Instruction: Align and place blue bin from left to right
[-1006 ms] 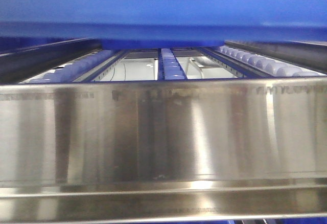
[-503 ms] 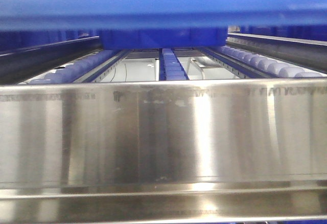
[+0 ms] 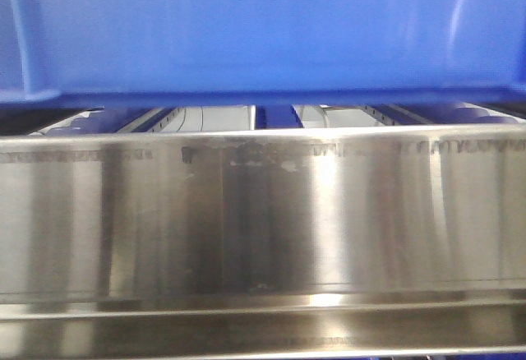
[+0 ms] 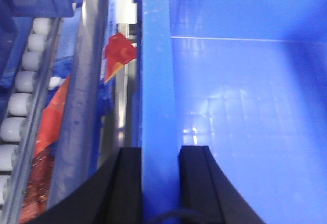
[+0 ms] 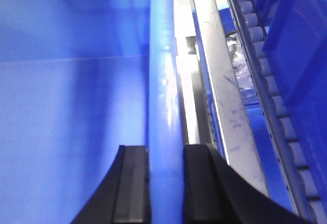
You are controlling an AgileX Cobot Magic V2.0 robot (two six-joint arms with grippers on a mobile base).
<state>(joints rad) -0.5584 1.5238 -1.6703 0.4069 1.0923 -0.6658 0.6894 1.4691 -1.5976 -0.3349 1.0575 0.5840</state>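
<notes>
The blue bin fills the top of the front view, its near wall hanging just above the steel front rail. In the left wrist view my left gripper is shut on the bin's left rim, one black finger inside, one outside. My right gripper is shut on the opposite right rim in the same way. The bin's inside looks empty. Neither gripper shows in the front view.
A polished steel rail spans the front view below the bin. Roller tracks and steel guide rails run along both sides of the bin. Red packaging lies left of the bin. Another blue crate sits at the right.
The blue bin has come down and moved farther from the camera. Its wall now covers the roller lanes that showed beneath it before.
</notes>
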